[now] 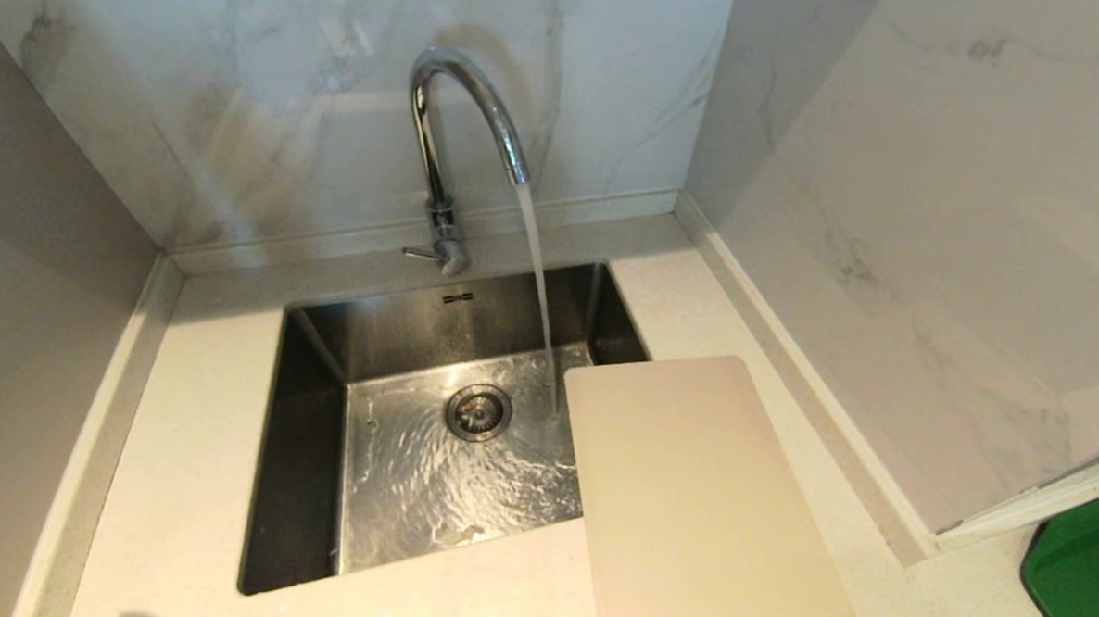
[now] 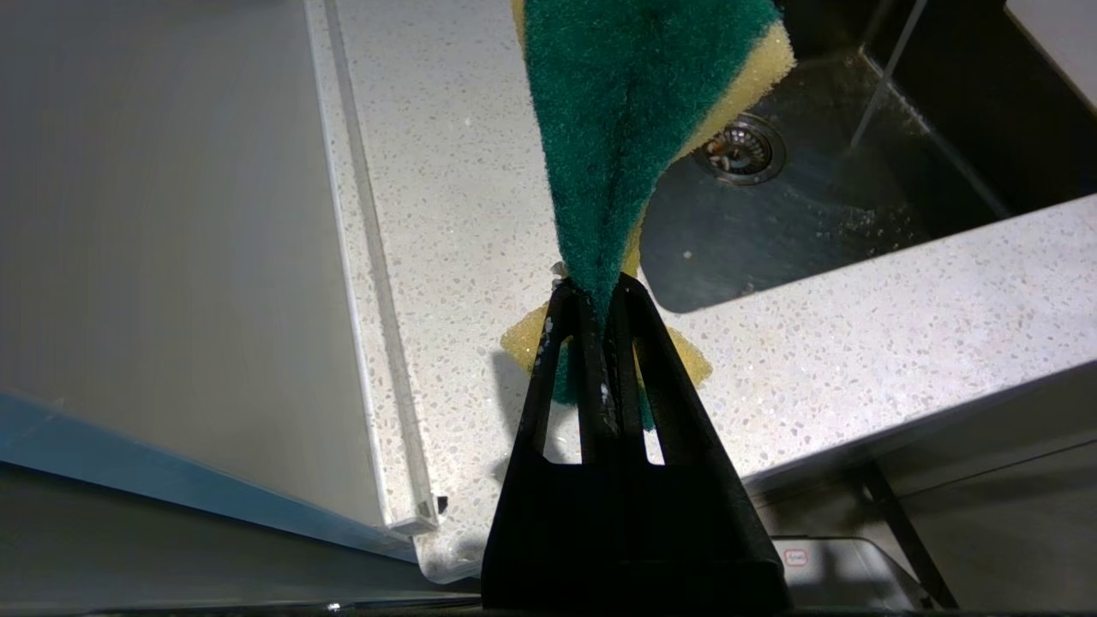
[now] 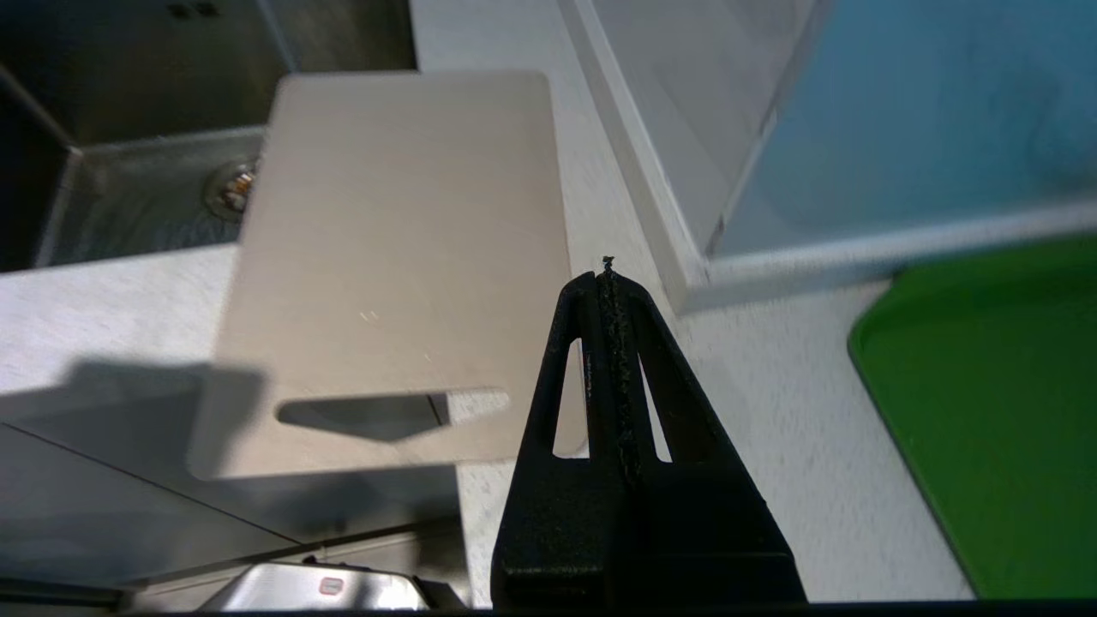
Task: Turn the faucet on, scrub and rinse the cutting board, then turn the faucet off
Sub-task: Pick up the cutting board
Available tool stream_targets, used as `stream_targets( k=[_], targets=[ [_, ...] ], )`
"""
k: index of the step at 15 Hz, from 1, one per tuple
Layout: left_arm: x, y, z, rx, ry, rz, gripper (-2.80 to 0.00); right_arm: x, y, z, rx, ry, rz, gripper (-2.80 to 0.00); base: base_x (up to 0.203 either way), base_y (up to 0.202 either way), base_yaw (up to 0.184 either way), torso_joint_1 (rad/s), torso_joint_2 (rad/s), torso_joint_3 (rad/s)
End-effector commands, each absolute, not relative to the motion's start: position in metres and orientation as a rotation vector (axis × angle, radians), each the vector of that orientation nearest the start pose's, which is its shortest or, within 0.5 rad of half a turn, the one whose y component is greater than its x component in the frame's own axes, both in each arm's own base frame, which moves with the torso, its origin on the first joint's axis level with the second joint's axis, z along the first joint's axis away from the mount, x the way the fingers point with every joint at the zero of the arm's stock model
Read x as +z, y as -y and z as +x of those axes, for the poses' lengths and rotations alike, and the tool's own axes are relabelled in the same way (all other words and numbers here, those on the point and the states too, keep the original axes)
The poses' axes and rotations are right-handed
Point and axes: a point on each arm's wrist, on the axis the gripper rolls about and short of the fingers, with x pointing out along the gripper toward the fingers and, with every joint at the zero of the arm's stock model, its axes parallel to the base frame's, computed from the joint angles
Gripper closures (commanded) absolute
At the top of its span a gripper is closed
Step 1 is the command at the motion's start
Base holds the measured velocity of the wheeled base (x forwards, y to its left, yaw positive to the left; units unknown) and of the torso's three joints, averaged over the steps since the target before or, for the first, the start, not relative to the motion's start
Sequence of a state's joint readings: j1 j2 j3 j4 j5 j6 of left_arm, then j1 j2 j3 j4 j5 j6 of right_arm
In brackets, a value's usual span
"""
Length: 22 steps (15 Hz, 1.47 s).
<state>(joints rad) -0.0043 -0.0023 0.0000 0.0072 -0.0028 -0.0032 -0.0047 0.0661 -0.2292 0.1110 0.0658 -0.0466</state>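
Observation:
The chrome faucet (image 1: 446, 137) stands behind the sink (image 1: 419, 321), and a stream of water (image 1: 537, 280) runs from its spout into the basin. Its thin lever (image 1: 417, 253) sticks out at the base. The cream-white cutting board (image 1: 699, 500) lies flat on the counter right of the sink, its far corner overhanging the basin. My left gripper (image 2: 597, 287) is shut on a green-and-yellow sponge (image 2: 626, 111) above the counter at the sink's near left. My right gripper (image 3: 607, 276) is shut with nothing in it, hovering beside the cutting board (image 3: 394, 257) near its handle slot (image 3: 386, 416).
Marble walls close in the counter behind and to the right. A green tray (image 1: 1085, 573) sits at the far right, past the wall's end. The drain (image 1: 478, 411) lies mid-basin under rippling water. A grey panel borders the counter on the left.

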Motion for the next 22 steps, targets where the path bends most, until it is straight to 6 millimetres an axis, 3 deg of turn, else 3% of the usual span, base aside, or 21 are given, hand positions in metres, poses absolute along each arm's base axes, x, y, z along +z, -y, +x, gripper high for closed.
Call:
stream_targets(
  k=[1,5,8,11,16,22],
  targets=[
    [0.075,0.000,-0.023,-0.008,-0.008,-0.003,0.00,0.179,-0.003,-0.029,0.108,0.037,-0.051,0.00,0.000,0.000,0.000,0.000,0.00,0.000],
    [0.075,0.000,-0.023,-0.008,-0.008,-0.003,0.00,0.256,-0.004,-0.005,0.187,0.021,-0.045,0.00,0.000,0.000,0.000,0.000,0.00,0.000],
    [0.075,0.000,-0.023,-0.008,-0.008,-0.003,0.00,0.270,-0.008,0.026,0.367,-0.207,-0.003,0.00,0.000,0.000,0.000,0.000,0.00,0.000],
    [0.075,0.000,-0.023,-0.008,-0.008,-0.003,0.00,0.262,-0.009,0.049,0.457,-0.456,-0.083,0.00,0.000,0.000,0.000,0.000,0.00,0.000],
    [0.075,0.000,-0.023,-0.008,-0.008,-0.003,0.00,0.241,-0.010,0.077,0.559,-0.643,-0.285,0.00,0.000,0.000,0.000,0.000,0.00,0.000],
    [0.075,0.000,-0.023,-0.008,-0.008,-0.003,0.00,0.214,-0.028,0.079,0.745,-0.801,-0.659,0.00,0.000,0.000,0.000,0.000,0.00,0.000]
  ],
)
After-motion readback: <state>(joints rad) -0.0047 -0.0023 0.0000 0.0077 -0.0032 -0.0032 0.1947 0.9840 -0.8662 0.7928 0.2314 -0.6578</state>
